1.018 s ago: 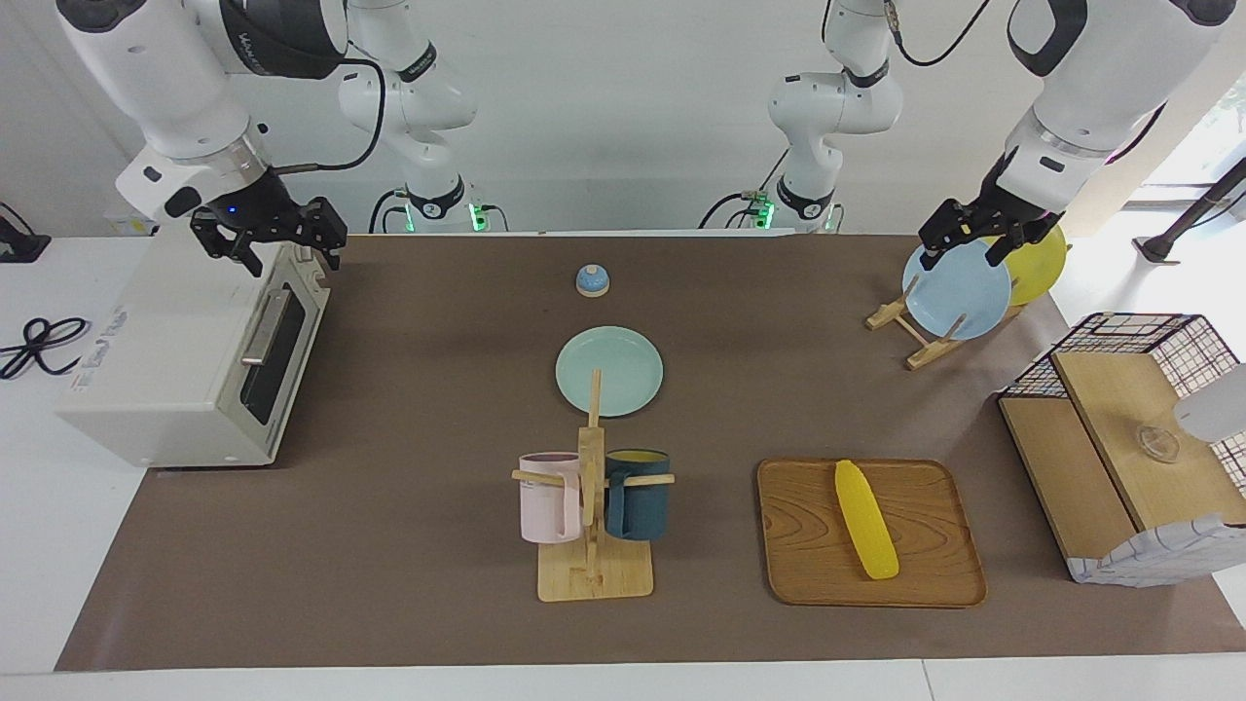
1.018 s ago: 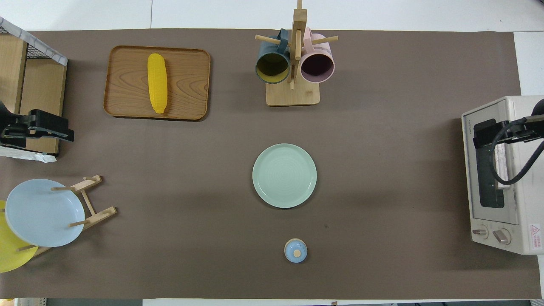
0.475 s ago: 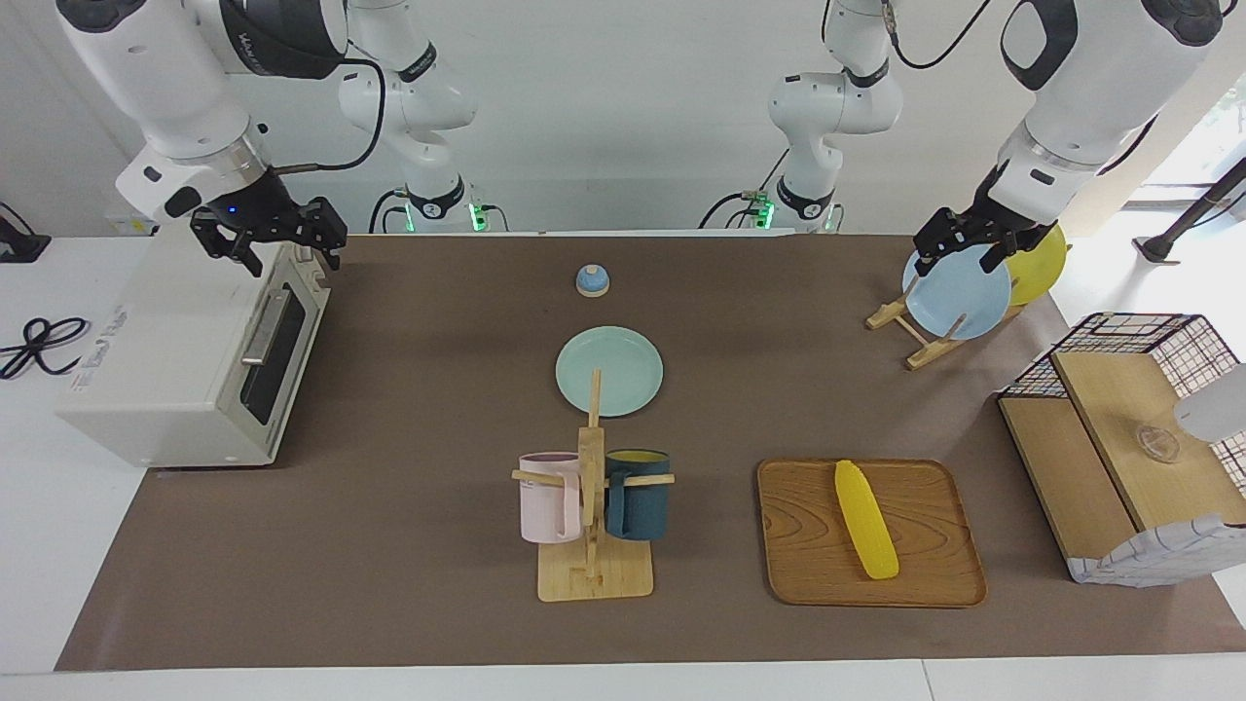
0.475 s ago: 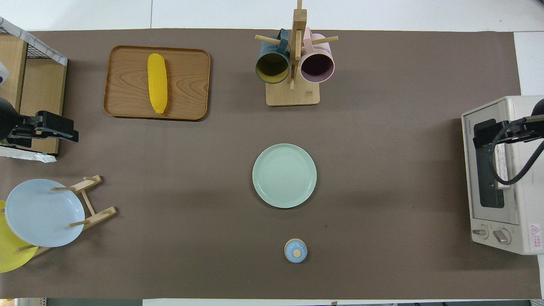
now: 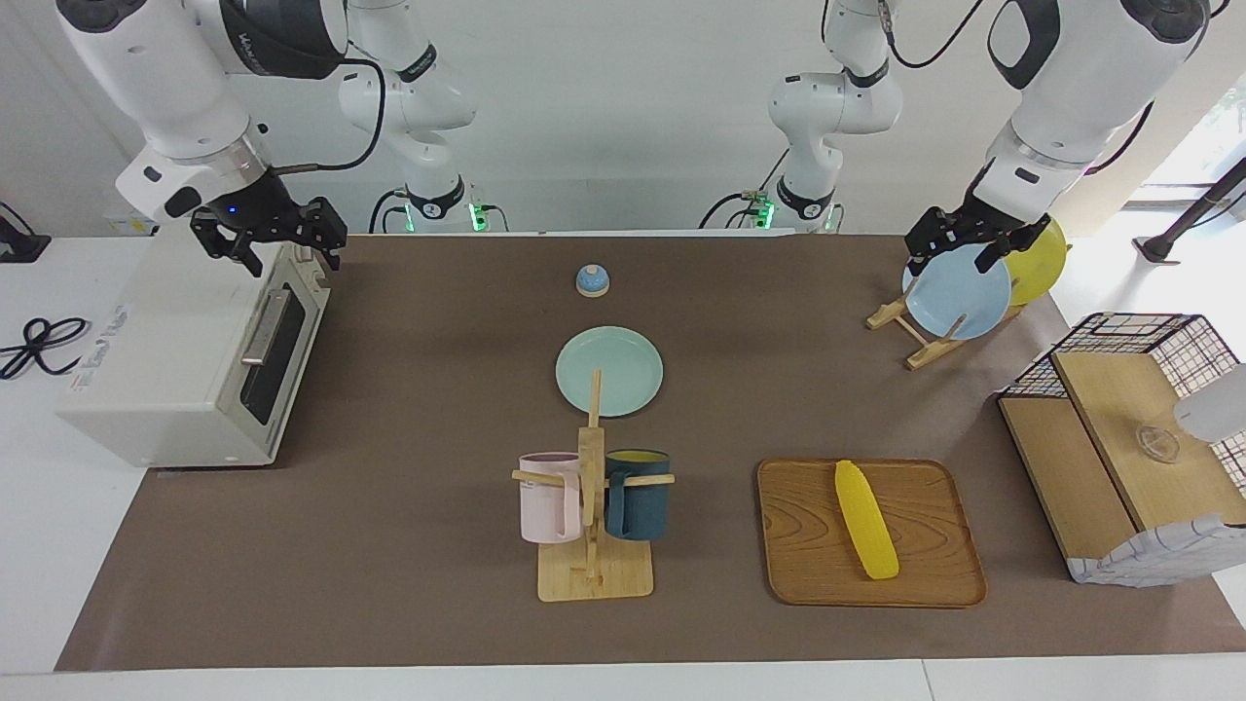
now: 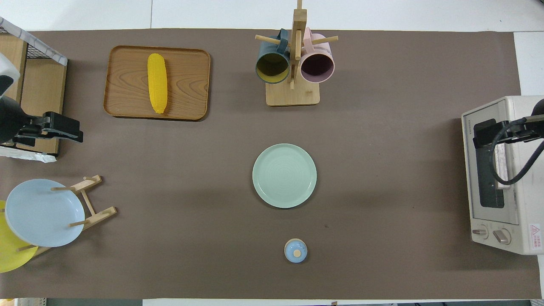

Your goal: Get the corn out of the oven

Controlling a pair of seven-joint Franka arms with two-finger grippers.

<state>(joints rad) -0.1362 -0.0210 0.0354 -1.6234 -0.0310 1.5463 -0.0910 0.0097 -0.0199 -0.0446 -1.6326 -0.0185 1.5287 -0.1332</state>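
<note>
- Corn (image 5: pixel 865 520) lies on the tray (image 5: pixel 798 545), lower right, already out; oven (image 5: pixel 185 355) shut, upper left.
- My right gripper (image 5: pixel 271 243) hovers over the oven, probably open.
- My left gripper (image 5: pixel 964 243) hangs above the plates (image 5: pixel 959 292), spread unclear.

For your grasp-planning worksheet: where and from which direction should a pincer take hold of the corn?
Grip the corn across its thick middle, coming straight down from above. It lies flat on the wooden tray, nothing beside it, so the rounded sides are free and the tapered tips would slip.
</note>
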